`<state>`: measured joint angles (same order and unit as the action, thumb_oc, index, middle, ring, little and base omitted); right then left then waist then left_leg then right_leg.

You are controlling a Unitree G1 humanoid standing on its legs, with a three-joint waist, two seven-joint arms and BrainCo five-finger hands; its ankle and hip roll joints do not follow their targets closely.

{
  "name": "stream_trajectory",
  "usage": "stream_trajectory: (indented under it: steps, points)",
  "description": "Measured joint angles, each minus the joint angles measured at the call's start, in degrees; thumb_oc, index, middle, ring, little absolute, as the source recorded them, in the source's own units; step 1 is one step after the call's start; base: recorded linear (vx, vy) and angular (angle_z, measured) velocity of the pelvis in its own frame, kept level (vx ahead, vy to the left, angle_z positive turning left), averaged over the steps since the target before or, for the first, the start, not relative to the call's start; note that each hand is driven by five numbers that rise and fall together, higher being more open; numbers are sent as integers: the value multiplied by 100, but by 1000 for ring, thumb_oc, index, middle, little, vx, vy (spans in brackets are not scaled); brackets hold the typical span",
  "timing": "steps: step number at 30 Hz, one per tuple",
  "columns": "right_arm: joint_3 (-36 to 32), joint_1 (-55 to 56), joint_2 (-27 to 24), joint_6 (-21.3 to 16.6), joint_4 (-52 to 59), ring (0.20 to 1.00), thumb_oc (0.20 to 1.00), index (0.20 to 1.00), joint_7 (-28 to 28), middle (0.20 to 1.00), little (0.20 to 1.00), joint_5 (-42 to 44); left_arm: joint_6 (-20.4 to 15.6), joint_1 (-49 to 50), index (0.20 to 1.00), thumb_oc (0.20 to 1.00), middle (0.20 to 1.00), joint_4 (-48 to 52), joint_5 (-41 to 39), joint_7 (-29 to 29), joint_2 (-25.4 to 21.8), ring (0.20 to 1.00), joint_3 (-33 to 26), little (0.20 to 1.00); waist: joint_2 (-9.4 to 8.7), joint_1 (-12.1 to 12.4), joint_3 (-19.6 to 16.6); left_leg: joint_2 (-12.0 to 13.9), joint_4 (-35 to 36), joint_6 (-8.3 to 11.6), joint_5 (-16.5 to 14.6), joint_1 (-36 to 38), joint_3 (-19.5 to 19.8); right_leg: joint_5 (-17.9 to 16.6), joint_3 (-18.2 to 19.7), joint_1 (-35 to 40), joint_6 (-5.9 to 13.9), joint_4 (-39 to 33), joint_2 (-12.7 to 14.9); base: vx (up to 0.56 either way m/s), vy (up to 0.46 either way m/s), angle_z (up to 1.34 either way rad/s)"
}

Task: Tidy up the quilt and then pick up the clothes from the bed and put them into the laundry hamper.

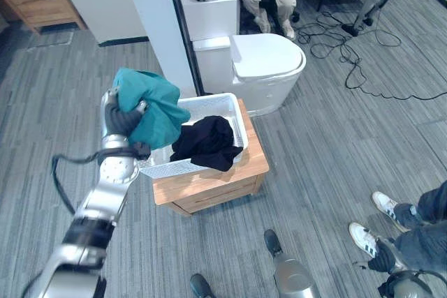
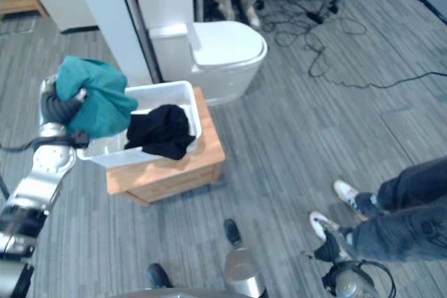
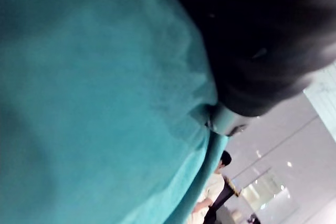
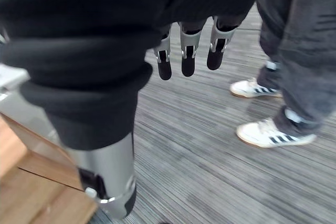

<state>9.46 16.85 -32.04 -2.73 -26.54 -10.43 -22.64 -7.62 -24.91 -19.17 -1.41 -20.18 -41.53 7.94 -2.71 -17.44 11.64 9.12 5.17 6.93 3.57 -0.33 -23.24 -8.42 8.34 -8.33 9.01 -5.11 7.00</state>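
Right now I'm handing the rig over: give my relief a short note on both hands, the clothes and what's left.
Left hand: raised beside the white laundry hamper, shut on a teal garment bunched above the hamper's near-left corner, not yet released.
Right hand: hanging low over the grey floor, fingers straight, holding nothing.
Hamper sits on a low wooden stand; a black garment already lies in it, draped over the front rim.
Left: drop the teal garment in. The bed and quilt aren't in sight, so check them.
A person's legs and white shoes stand close on the right.
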Motion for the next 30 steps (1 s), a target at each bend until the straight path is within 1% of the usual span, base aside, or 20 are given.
stream_trajectory:
  steps: [1, 2, 3, 6, 9, 10, 11, 12, 15, 17, 19, 20, 22, 23, 24, 25, 27, 28, 29, 30]
  points:
    - [26, 5, 4, -12, 7, 1000, 1000, 1000, 6, 1000, 1000, 4, 53, -116, 200, 200, 200, -30, 6, -36, 4, 200, 48, 200, 3, -15, 0, -10, 3, -7, 5, -64, -17, -36, 15, -74, -13, 0, 5, -206, -33, -15]
    - [76, 9, 15, -12, -16, 1000, 1000, 1000, 5, 1000, 1000, 26, 62, -438, 200, 200, 200, -210, 6, -120, 37, 200, 272, 200, -4, -112, 34, -34, -31, -33, 52, -212, -38, -93, 48, -241, -5, 3, 13, -152, -33, -5]
    - [120, -3, 14, -11, -18, 1000, 1000, 1000, -3, 1000, 1000, 27, 72, -726, 200, 200, 200, -382, 5, -182, 16, 200, 499, 200, 3, -101, 45, -45, -28, -49, 70, -353, -17, -115, 47, -362, 0, 5, 32, -133, -28, 4]
    - [230, -123, 123, -43, 134, 1000, 1000, 1000, -140, 1000, 1000, 170, 97, -1807, 200, 200, 200, -903, 8, -364, -26, 200, 1151, 200, -5, -254, 396, -88, -33, -95, 185, -791, 50, -210, -14, -756, 9, 31, 78, -112, -45, 13]
    - [312, -303, 323, -166, 59, 1000, 1000, 1000, -340, 1000, 1000, 415, 129, -2474, 200, 200, 200, -1535, 11, -505, 94, 200, 1654, 200, 146, -299, 687, -97, -23, -102, 209, -1068, 47, -217, -40, -1037, 22, 29, 101, -80, -16, 0]
    - [445, -507, 398, -195, -21, 1000, 1000, 1000, -361, 1000, 1000, 524, 149, -2677, 799, 799, 799, -1738, 24, -505, 94, 799, 1675, 799, 191, -323, 908, -110, -25, -100, 216, -1129, 31, -231, -8, -1115, 17, 32, 101, -37, -8, -6]
    - [510, -619, 440, -223, -78, 1000, 1000, 1000, -382, 1000, 1000, 531, 173, -2727, 1000, 1000, 1000, -1804, 23, -506, 96, 1000, 1673, 1000, 236, -355, 1031, -106, -32, -101, 219, -1174, 21, -271, -5, -1170, 21, 32, 96, -39, -14, -11]
    - [590, -767, 536, -229, -305, 1000, 1000, 1000, -484, 1000, 1000, 545, 177, -2709, 1000, 1000, 1000, -1838, 8, -470, 98, 1000, 1697, 1000, 313, -370, 1149, -106, -32, -100, 221, -1229, -8, -276, 20, -1245, 24, 33, 93, -5, -10, -10]
    - [803, -1047, 651, -172, -625, 1000, 1000, 1000, -537, 1000, 1000, 587, 208, -2615, 1000, 1000, 1000, -2061, -100, -261, 133, 1000, 1600, 1000, 324, -366, 1316, -98, -33, -98, 220, -1147, -118, -293, 54, -1228, 4, 37, 83, 21, -18, -16]
    - [878, -1047, 644, -115, -673, 1000, 1000, 1000, -567, 1000, 1000, 586, 202, -2332, 1000, 1000, 1000, -2062, -354, -147, 296, 1000, 1487, 1000, 307, -336, 1332, -83, -33, -97, 221, -917, -125, -293, 10, -1019, 3, 36, 71, 67, -37, -12]
    - [916, -1059, 661, -82, -793, 1000, 1000, 1000, -570, 1000, 1000, 585, 160, -2002, 1000, 1000, 1000, -2053, -772, -131, 713, 1000, 1173, 1000, 301, -252, 1333, -68, -33, -96, 220, -637, -121, -291, -75, -749, 2, 36, 52, 81, -32, -5]
    - [917, -1082, 669, -47, -974, 1000, 1000, 1000, -568, 1000, 1000, 580, 125, -1578, 1000, 1000, 1000, -1988, -1130, -127, 1081, 1000, 891, 1000, 305, -215, 1322, -57, -32, -92, 216, -385, -122, -281, -190, -489, -8, 34, 42, 116, -51, 2]
    - [915, -1132, 687, 31, -1091, 1000, 1000, 1000, -560, 1000, 1000, 575, 92, -1069, 1000, 1000, 1000, -1612, -1461, -107, 1215, 1000, 727, 1000, 310, -149, 1291, 0, -13, 3, 36, -188, -90, -129, -345, -281, -131, 34, 0, 156, -62, 1]
    - [904, -1280, 746, 128, -1302, 1000, 1000, 1000, -537, 1000, 1000, 563, -31, -488, 1000, 1000, 1000, -1062, -1826, -61, 1404, 1000, 326, 1000, 307, -93, 1286, 50, -24, 37, -41, -30, -78, -131, -352, -123, -133, 34, -38, 137, -33, 3]
    - [898, -1290, 750, 180, -1359, 1000, 1000, 1000, -520, 1000, 1000, 542, -115, -221, 1000, 1000, 1000, -852, -2043, -6, 1501, 1000, 215, 1000, 306, -103, 1286, 52, -24, 37, -41, 63, -26, -130, -396, -14, -134, 34, -45, 80, -11, 14]
    - [895, -1277, 739, 187, -1427, 1000, 1000, 1000, -504, 1000, 1000, 517, -153, 11, 1000, 1000, 1000, -744, -2227, 16, 1575, 1000, 152, 1000, 328, -76, 1220, 63, -5, 36, -45, 108, 25, -109, -420, 73, -145, 32, -60, 72, -11, 23]
    - [895, -1316, 779, 210, -1546, 1000, 1000, 1000, -404, 1000, 1000, 511, -244, 421, 1000, 1000, 1000, -665, -2670, 127, 1532, 1000, -148, 1000, 352, 176, 956, 93, 4, 21, -100, 139, 67, -28, -471, 136, -165, 29, -42, 76, -9, 13]
    - [876, -1391, 860, 212, -1663, 1000, 1000, 1000, -353, 1000, 1000, 510, -375, 845, 1000, 1000, 1000, -512, -2808, 216, 1536, 1000, -542, 1000, 346, 215, 875, 102, 4, 17, -104, 242, 97, -28, -502, 264, -169, 29, -16, 79, 7, 11]
    - [882, -1422, 916, 204, -1803, 1000, 1000, 1000, -325, 1000, 1000, 511, -451, 1094, 1000, 1000, 1000, -422, -2829, 239, 1532, 1000, -738, 1000, 342, 183, 808, 103, 4, 18, -108, 338, 130, -22, -516, 358, -173, 13, -57, 29, 4, 22]
    - [901, -1338, 954, 187, -1977, 1000, 1000, 1000, -301, 1000, 1000, 507, -496, 1468, 1000, 1000, 1000, -406, -2888, 234, 1515, 1000, -861, 1000, 450, 350, 514, 129, 5, 57, -160, 321, 206, 94, -549, 404, -180, -1, -55, 66, 27, 21]
